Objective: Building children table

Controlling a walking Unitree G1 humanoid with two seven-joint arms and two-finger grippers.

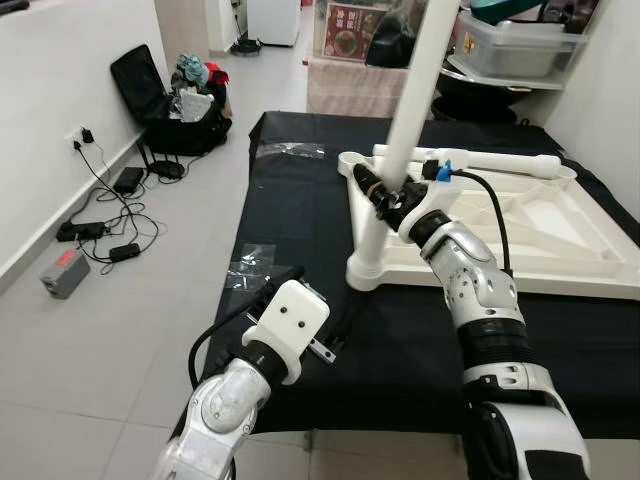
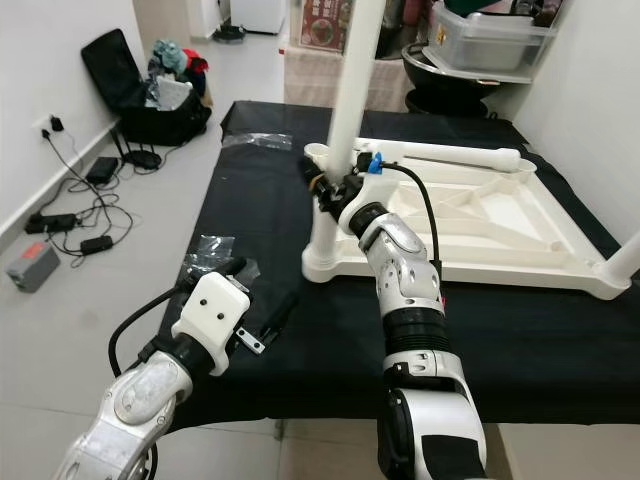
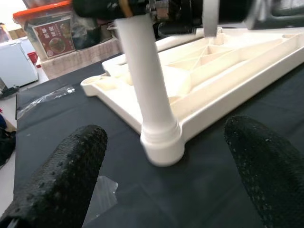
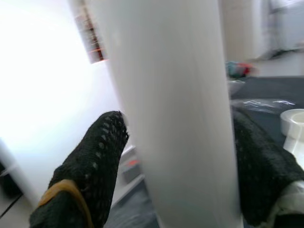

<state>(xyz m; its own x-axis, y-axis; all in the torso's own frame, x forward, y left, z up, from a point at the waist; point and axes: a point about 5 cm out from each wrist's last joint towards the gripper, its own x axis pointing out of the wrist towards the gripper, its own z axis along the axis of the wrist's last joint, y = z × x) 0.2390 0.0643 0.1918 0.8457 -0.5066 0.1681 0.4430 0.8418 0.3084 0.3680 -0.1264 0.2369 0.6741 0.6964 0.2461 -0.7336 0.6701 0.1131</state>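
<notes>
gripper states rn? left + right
Left gripper: jaws open, holding nothing, hovering over the black cloth.
Right gripper: jaws shut on the white table leg.

At your nine o'clock a white wall point(image 1: 70, 90) meets a pale tiled floor point(image 1: 120, 350), where power adapters and cables point(image 1: 105, 235) trail. At eleven o'clock sits an open black suitcase point(image 1: 165, 105). At one o'clock, shelving holds a clear storage bin point(image 1: 515, 45).

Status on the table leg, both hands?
Right hand shut on the white leg, upright in the corner socket of the upturned tabletop. Left hand open, hovering over black cloth. Nothing obstructing.
</notes>
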